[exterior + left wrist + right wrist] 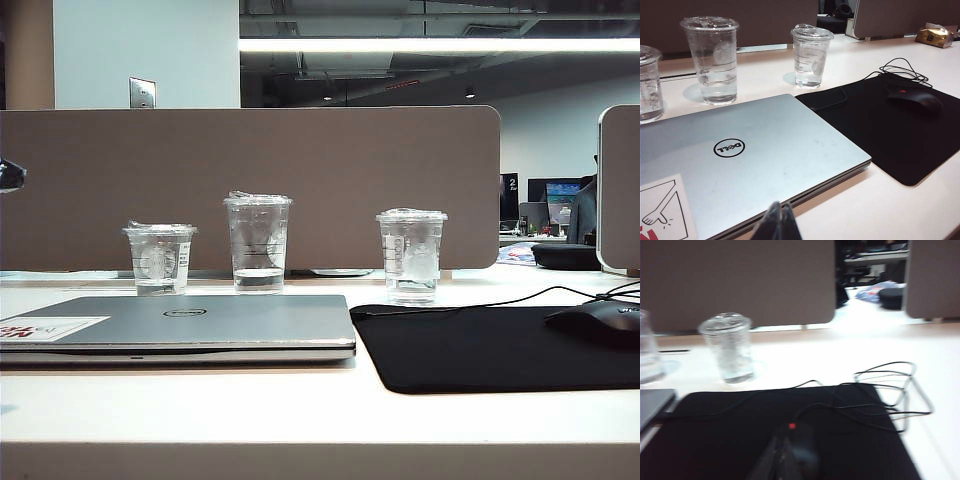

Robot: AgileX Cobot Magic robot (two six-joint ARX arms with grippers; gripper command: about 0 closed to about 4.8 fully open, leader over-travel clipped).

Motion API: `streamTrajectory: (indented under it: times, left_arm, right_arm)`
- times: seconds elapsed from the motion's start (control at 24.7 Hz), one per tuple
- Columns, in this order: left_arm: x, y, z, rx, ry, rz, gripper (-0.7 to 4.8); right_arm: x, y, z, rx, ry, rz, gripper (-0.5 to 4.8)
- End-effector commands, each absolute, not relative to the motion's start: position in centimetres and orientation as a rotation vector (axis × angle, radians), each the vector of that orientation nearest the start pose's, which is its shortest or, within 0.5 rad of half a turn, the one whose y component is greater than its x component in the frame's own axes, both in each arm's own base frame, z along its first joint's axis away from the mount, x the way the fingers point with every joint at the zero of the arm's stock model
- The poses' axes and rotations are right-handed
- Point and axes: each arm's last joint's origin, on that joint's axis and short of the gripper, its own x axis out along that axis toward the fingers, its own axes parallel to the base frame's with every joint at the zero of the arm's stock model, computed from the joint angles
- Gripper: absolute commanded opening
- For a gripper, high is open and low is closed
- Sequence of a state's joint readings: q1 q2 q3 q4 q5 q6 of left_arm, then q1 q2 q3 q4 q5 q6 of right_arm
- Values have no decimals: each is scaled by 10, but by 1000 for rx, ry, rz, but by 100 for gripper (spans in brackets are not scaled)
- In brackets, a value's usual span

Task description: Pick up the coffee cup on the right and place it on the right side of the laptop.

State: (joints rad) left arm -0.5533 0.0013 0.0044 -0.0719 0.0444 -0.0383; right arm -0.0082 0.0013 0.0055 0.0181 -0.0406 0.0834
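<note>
The coffee cup (411, 255) stands upright on the pale table, right of the closed silver Dell laptop (200, 325) and just behind the black mouse pad. It is clear, lidded and holds a little water. It also shows in the left wrist view as the cup (811, 56) beyond the laptop (755, 155), and in the right wrist view as the cup (730, 347) beyond the pad. My left gripper (781, 220) is shut and empty over the laptop's near edge. Far short of the cup, my right gripper (782, 460) is shut and empty above the pad. Only the tip of my left gripper shows in the exterior view.
Two more clear cups stand behind the laptop: a short one (159, 258) and a tall one (258, 243). The black mouse pad (480, 350) carries a mouse (600, 322) with a looped cable (890, 390). A brown partition (250, 180) closes off the back.
</note>
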Motion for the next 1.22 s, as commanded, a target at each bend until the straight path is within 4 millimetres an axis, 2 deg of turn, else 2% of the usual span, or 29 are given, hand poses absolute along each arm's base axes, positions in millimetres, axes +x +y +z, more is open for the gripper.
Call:
streamTrajectory:
  times: [0.04,0.2,0.53,0.69,0.81,0.85,0.89,0.93,0.97,1.01,1.14,1.22]
  left_arm:
    - [82,-52,159,-17,75,-596,-5]
    - [82,-52,159,-16,75,-596,-5]
    - [82,-52,159,-18,73,-600,-5]
    - [82,-52,158,-13,90,-599,-5]
    - [82,-52,157,-12,95,-599,-5]
    - [82,-52,157,-12,95,-599,-5]
    - [82,-52,157,-12,95,-599,-5]
    - [82,-52,157,-12,96,-599,-5]
    - [82,-52,157,-11,96,-599,-5]
    - [82,-52,157,-12,95,-599,-5]
    - [82,-52,157,-12,96,-599,-5]
    - [82,-52,157,-12,95,-597,-5]
  right_arm:
    - [97,4,170,182,-48,166,-9]
    - [96,6,176,261,-76,250,-8]
    - [89,4,226,227,-188,167,-9]
    - [100,5,243,187,-129,194,-9]
    - [116,6,246,163,-42,247,-7]
    - [122,7,245,160,-20,263,15]
    - [136,9,241,146,24,296,162]
    - [149,12,235,114,57,312,344]
    - [156,14,231,86,70,322,432]
    - [165,17,226,43,83,333,479]
    - [190,27,210,-77,92,366,479]
    - [222,38,189,-121,103,404,479]
